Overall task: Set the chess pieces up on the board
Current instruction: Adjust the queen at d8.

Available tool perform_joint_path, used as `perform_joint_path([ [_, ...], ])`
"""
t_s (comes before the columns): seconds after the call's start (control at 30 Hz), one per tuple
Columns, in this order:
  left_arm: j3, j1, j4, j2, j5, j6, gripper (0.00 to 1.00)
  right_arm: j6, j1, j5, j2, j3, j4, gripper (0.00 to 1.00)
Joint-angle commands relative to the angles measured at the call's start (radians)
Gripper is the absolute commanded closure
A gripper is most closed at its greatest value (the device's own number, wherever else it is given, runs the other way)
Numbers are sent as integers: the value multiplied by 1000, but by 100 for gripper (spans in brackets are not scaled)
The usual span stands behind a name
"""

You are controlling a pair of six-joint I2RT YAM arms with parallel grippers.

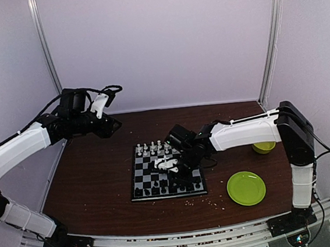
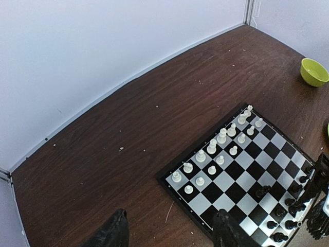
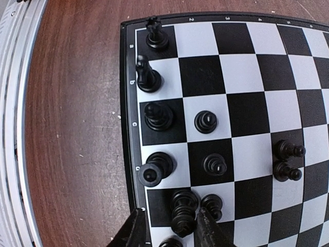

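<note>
**RIGHT CLAW LOW OVER BLACK ROWS, LEFT CLAW PARKED WIDE**

Mid-table, about at centre: board (image 1: 140,173), lying flat, edges square with the front of the table (image 1: 89,189), lettered rim toward the arm bases. On the two far rows: white chess pieces (image 1: 153,148). On the near rows: black chess pieces (image 1: 159,187), plus two stray black pieces (image 3: 288,150) a few squares in. Nearly all upright, long axis vertical, tops up. Some lean in the wrist view; cannot tell whether real tilt or lens.

Down over the board's near half: right gripper (image 3: 171,231), fingers narrowly apart, straddling one upright black piece (image 3: 184,210) on the rim row. Clear gap on one side, so no clamp.

Up at back left, well off the board: left gripper (image 2: 169,237), fingers spread wide, nothing between.

Right of the board: green plate (image 1: 246,187); farther back, green bowl (image 1: 264,147).
</note>
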Motion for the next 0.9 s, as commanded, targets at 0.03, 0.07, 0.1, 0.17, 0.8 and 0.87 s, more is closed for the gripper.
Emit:
perform_joint_path([
  [0.03, 34, 0, 14, 10, 21, -4, 43, -20, -1, 27, 13, 30, -24, 70],
  [0.07, 34, 0, 14, 9, 21, -4, 43, -21, -1, 27, 13, 30, -26, 72],
  [0.1, 35, -1, 14, 9, 23, -4, 43, -22, -2, 25, 12, 30, -28, 74],
  [0.17, 35, 0, 14, 9, 23, -4, 43, -24, -1, 20, 9, 29, -28, 78],
  [0.8, 36, 0, 11, 11, 27, -5, 43, -41, -1, 7, -22, 10, -37, 90],
  [0.87, 37, 0, 12, 12, 28, -5, 43, -43, -1, 9, -29, 4, -37, 91],
])
